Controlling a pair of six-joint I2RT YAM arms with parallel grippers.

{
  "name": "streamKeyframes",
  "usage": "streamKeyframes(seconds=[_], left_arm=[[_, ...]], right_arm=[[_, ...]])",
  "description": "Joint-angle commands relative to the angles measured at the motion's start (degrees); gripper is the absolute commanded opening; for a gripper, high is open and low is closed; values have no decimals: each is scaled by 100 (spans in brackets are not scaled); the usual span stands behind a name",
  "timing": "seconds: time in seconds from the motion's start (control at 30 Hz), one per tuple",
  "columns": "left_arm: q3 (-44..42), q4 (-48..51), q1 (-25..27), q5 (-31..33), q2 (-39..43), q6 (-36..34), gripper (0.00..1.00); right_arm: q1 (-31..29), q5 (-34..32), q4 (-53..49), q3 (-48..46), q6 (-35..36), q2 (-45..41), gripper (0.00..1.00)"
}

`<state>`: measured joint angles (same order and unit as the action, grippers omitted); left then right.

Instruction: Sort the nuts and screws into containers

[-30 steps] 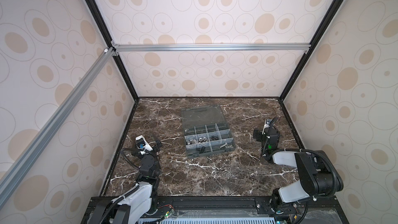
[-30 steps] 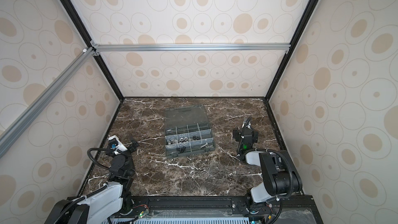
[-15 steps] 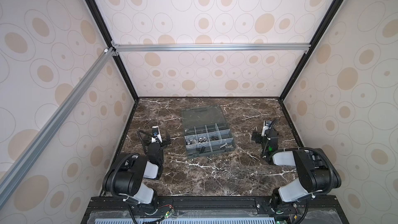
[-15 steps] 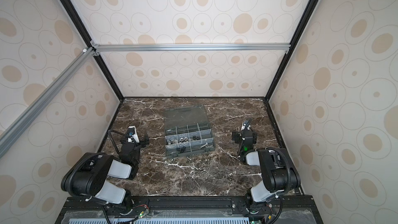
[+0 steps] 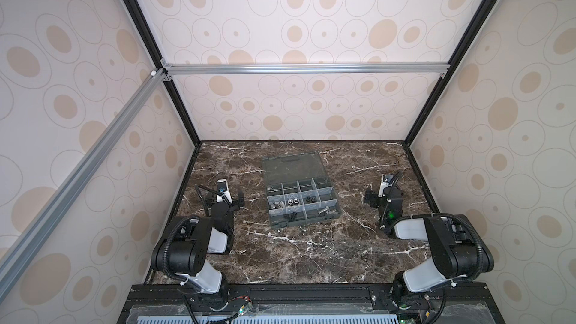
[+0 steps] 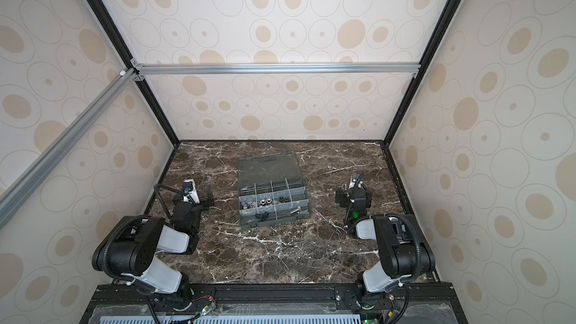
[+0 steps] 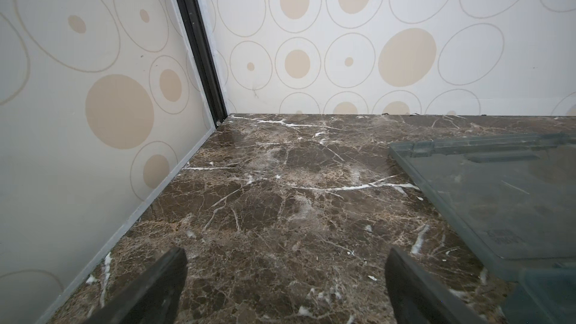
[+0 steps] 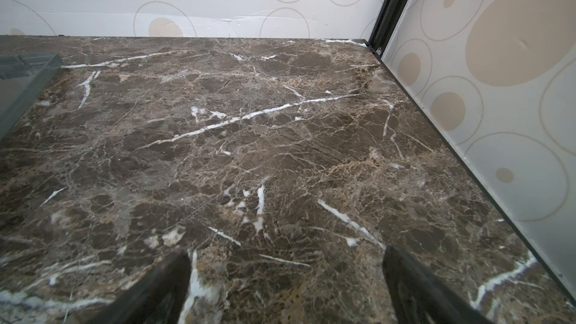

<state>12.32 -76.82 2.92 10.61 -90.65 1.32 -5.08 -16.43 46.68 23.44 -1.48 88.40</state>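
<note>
showing left fingers (image 7: 149, 291) and right fingers (image 8: 414, 285) apart, cropped; box (image 5: 293, 168) contents perhaps nuts (image 5: 293, 202)

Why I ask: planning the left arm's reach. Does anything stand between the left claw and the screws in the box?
Nothing loose does. Bare table separates the open left claw from the organizer box, whose lid lies flat behind it. Only the box's side wall stands before the screws.
</note>
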Motion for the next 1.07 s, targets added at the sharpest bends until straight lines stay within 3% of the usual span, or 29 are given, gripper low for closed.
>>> streamKeyframes(seconds=[0.0,1.03], left_arm=[[93,-44,-46,-68,4,7,99],[69,-75,-45,-64,14,0,99]], right_arm=[[37,14,94,-20,23,-22,100],[56,62,35,4,16,-22,100]])
